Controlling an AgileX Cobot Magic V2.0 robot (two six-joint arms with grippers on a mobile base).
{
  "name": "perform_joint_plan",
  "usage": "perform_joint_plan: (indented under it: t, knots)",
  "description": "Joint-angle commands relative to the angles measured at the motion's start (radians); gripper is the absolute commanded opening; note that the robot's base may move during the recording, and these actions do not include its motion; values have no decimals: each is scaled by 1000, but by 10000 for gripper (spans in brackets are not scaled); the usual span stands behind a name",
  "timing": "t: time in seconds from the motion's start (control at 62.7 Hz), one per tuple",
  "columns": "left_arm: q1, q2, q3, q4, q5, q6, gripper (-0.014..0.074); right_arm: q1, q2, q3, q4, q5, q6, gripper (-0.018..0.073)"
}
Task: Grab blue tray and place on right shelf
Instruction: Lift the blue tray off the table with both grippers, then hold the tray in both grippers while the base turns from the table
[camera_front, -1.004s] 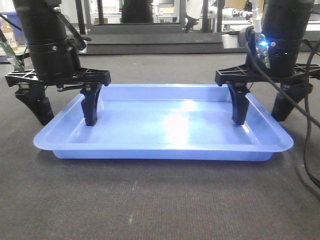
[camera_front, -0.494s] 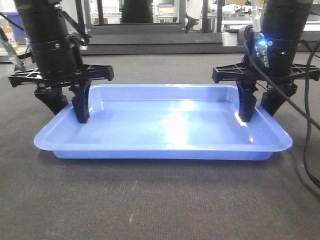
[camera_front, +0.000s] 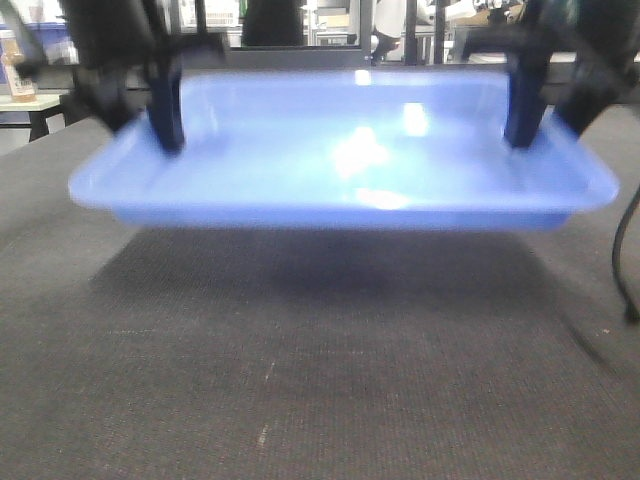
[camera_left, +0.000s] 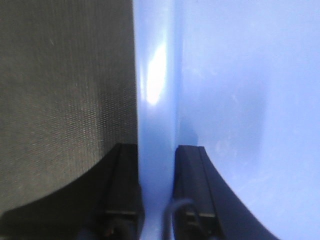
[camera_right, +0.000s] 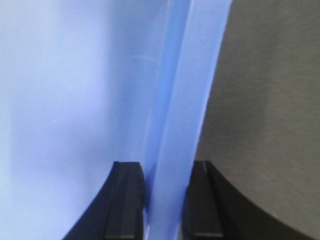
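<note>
I see one blue tray held clear of the dark tabletop, with its shadow on the cloth below. Inside it I find only glare and one finger from each of my two grippers. The left gripper is clamped on the tray's left rim, one finger inside and one outside. The right gripper pinches the right rim the same way.

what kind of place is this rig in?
Probably a robotics lab or workshop: a dark woven mat as work surface, blurred metal rack uprights and a side table behind the blue tray held above the mat.
</note>
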Motion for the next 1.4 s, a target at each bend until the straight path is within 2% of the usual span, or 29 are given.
perform_joint_plan:
  t: [0.0, 0.128, 0.287, 0.446, 0.638, 0.733, 1.004, 1.387]
  knots:
    - [-21, -116, -48, 51, 12, 13, -41, 0, -111, -32, -55, 8, -7, 60]
    - [-60, -196, -60, 85, 32, 13, -41, 0, -190, -32, -56, 38, 7, 60]
    - [-109, -270, -60, 146, 100, -30, -41, 0, -285, -45, -56, 74, 12, 60]
    - [-157, -332, -60, 155, 147, -35, -41, 1, -342, -137, -58, 177, 12, 60]
    - [-200, -391, -60, 168, 149, -93, -41, 14, -359, -220, -81, 229, 12, 60]
    - [-203, -407, -64, 181, 149, -117, -41, 14, -356, -218, -81, 239, 12, 60]
    - [-203, -409, -124, 208, 166, -119, -41, 14, -352, -218, -81, 241, 12, 60]
    - [-203, -409, -124, 198, 180, -119, -41, 13, -352, -218, -81, 241, 12, 57]
